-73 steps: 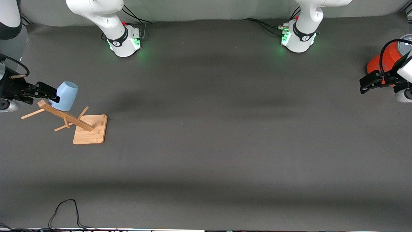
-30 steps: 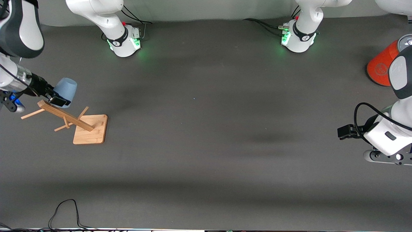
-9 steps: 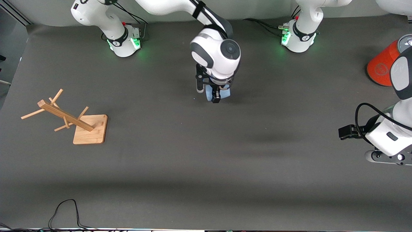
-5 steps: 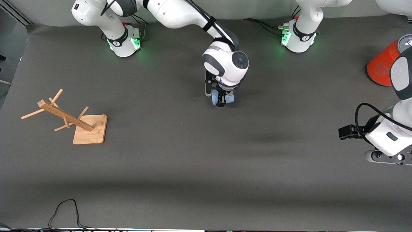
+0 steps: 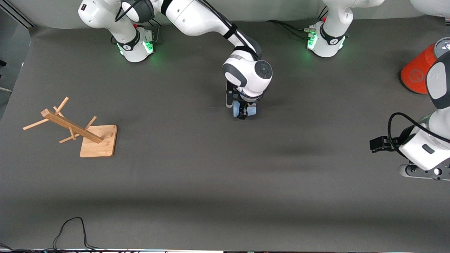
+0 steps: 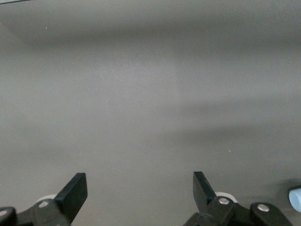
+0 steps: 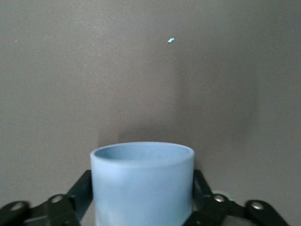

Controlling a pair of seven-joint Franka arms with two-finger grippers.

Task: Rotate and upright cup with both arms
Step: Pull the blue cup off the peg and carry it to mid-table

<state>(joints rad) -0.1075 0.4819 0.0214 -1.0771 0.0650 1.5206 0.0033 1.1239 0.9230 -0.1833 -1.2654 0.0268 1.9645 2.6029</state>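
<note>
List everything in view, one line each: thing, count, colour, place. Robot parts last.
cup: 1, pale blue, mid-table between the right gripper's fingers
rack: 1, light wood, upright pegged post on a square base, toward the right arm's end of the table
can: 1, orange-red with grey lid, at the table's edge toward the left arm's end
cable: 1, black, looped on the table's edge nearest the front camera
table: 1, dark grey
right gripper: 1, black, mid-table, fingers flanking the cup
left gripper: 1, black, open and empty, over bare table toward the left arm's end, waiting
</note>
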